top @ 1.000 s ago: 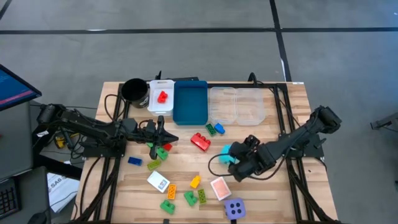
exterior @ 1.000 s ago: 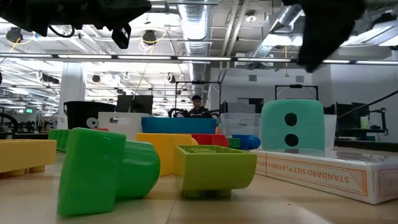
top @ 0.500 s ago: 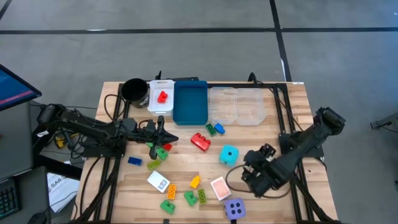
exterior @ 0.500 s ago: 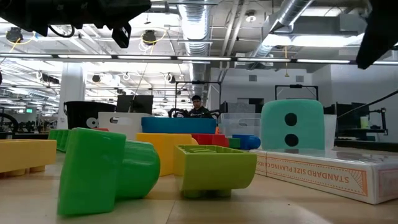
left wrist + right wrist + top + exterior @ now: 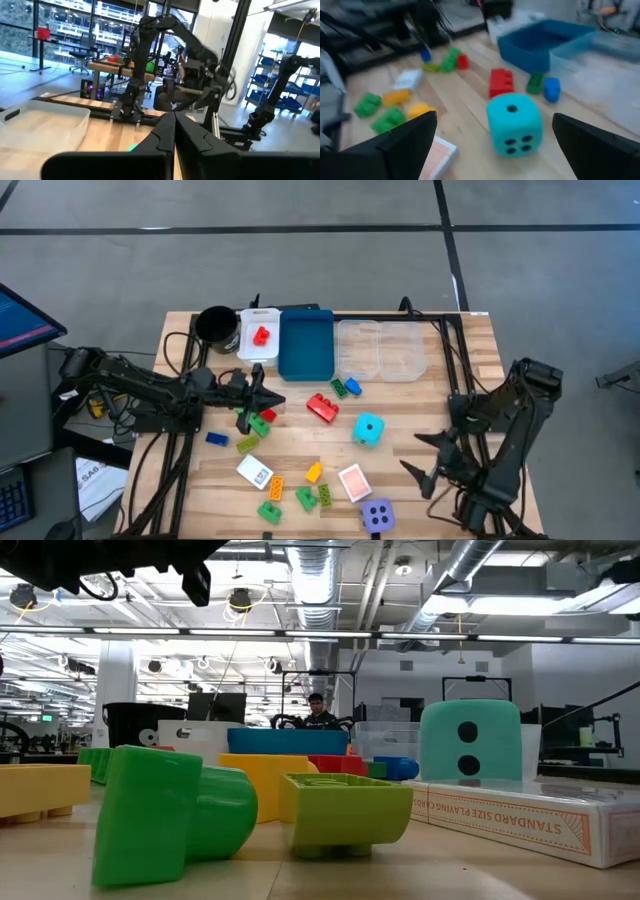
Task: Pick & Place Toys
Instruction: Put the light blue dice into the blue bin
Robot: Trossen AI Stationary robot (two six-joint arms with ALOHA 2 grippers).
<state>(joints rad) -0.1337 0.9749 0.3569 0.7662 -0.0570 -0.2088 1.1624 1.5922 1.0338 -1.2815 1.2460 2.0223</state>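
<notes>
The right pincer (image 5: 428, 458) has pulled back from the cyan die (image 5: 368, 430), swinging away toward the near right part of the surface (image 5: 420, 400); a second ago it was right at the die, and now it hangs well apart from it with its fingers spread wide and nothing between them. The die has stayed where it was left, sitting alone on the wood, right of the red brick (image 5: 322, 407). In the right wrist view the die (image 5: 514, 123) shows its dots, with the red brick (image 5: 500, 82) and a green and a blue brick behind it near the blue tray (image 5: 545, 42).

The left pincer (image 5: 262, 398) has not shifted: it reaches over the left-centre of the surface, just before the blue tray (image 5: 305, 345), fingers fully shut, holding nothing that I can make out. Green bricks (image 5: 259, 425) and a small red one lie just under and beside it.

Nearer the front edge lie a white card (image 5: 254, 473), a pink card (image 5: 354, 481), yellow, orange and green bricks, and the purple die (image 5: 377, 515). One red brick (image 5: 261, 335) sits in the white tray (image 5: 258, 348), beside the black cup (image 5: 216, 326).
</notes>
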